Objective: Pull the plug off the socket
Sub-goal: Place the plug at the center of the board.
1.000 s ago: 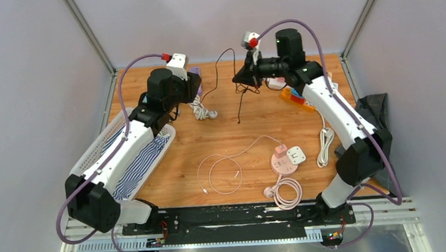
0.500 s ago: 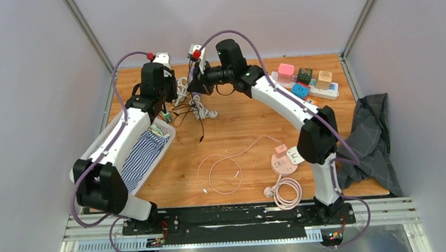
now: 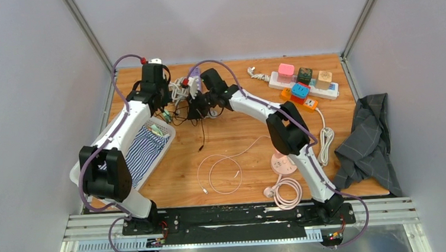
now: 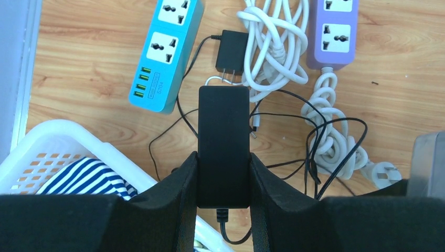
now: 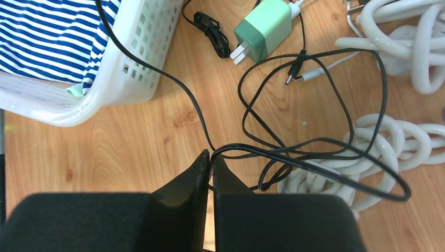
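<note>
My left gripper (image 4: 224, 157) is shut on a black adapter brick (image 4: 223, 131), held above the back left of the table, its cable leaving at the bottom. Below it lie a blue socket strip (image 4: 167, 52) and a purple socket strip (image 4: 336, 34), both with empty sockets. A small black plug (image 4: 231, 51) lies loose between them, prongs bare. My right gripper (image 5: 211, 155) is shut on a thin black cable (image 5: 315, 142) just above the wood. In the top view the two grippers sit close together, left gripper (image 3: 161, 103) and right gripper (image 3: 199, 111).
A white basket (image 5: 131, 68) with striped cloth stands at the left. A green charger (image 5: 262, 29) and coiled white cords (image 5: 367, 136) lie nearby. At the back right a white strip (image 3: 304, 85) carries several coloured plugs. A pink round socket (image 3: 282, 164) and grey cloth (image 3: 367, 142) lie to the right.
My right arm swung from the back middle over to the left and came down with the black cable. My left arm moved left and came down. The strip with coloured plugs came into view.
</note>
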Controlling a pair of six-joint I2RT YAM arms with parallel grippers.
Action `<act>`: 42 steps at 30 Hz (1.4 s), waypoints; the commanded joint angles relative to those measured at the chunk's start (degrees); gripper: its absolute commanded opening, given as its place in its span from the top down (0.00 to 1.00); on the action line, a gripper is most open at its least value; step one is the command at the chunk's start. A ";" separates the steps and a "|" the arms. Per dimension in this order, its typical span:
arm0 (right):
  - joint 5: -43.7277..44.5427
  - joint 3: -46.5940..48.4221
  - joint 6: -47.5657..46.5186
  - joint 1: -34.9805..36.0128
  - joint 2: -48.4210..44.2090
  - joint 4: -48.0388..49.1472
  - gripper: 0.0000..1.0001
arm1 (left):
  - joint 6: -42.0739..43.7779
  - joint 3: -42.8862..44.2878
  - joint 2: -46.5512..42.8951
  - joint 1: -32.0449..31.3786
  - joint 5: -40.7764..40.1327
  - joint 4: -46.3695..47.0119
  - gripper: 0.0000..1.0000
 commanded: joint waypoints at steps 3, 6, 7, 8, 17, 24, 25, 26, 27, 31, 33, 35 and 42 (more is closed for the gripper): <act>6.63 4.23 -6.23 2.44 1.72 -3.61 0.91 | -2.53 2.68 2.89 0.64 -2.85 -0.97 0.94; 6.99 5.14 -6.62 2.56 2.95 -4.96 0.87 | -2.33 2.65 3.82 1.10 -1.36 -0.71 0.81; 7.10 5.56 -7.05 2.51 3.13 -5.65 0.83 | -2.03 2.78 4.10 1.32 -0.46 -0.64 0.76; 7.36 5.93 -7.51 2.46 3.14 -6.46 0.79 | -2.10 2.86 4.25 1.65 0.18 -0.69 0.69; 6.40 7.54 -14.75 1.83 -0.98 -14.23 0.45 | -3.26 1.33 -1.71 2.54 -0.39 1.06 0.29; 3.67 0.94 -20.21 1.41 -10.03 -18.12 0.41 | -2.70 -1.18 -8.89 2.63 3.26 4.53 0.30; 3.58 -0.45 -21.11 1.30 -11.78 -18.75 0.40 | -2.49 -1.74 -10.15 2.63 4.72 5.25 0.31; 3.47 -1.79 -22.08 1.20 -13.48 -19.49 0.36 | -2.20 -2.42 -11.63 2.63 6.89 6.25 0.31; 3.57 -3.04 -23.33 1.00 -15.17 -20.63 0.33 | -1.73 -3.43 -13.25 2.63 9.69 7.77 0.33; 6.32 -7.98 -27.94 0.08 -21.78 -26.02 0.24 | -0.75 -10.92 -21.62 2.63 25.75 18.03 0.37; 8.09 -11.38 -31.05 -0.67 -25.17 -27.74 0.22 | -1.02 -14.29 -25.68 2.63 31.58 22.57 0.36; 9.20 -15.68 -32.83 -1.65 -29.04 -29.00 0.20 | -1.26 -15.02 -28.39 2.61 34.66 22.76 0.35; 4.30 -29.66 -40.42 -7.76 -44.19 -35.39 0.17 | -8.07 -19.97 -31.81 2.54 44.06 29.39 0.25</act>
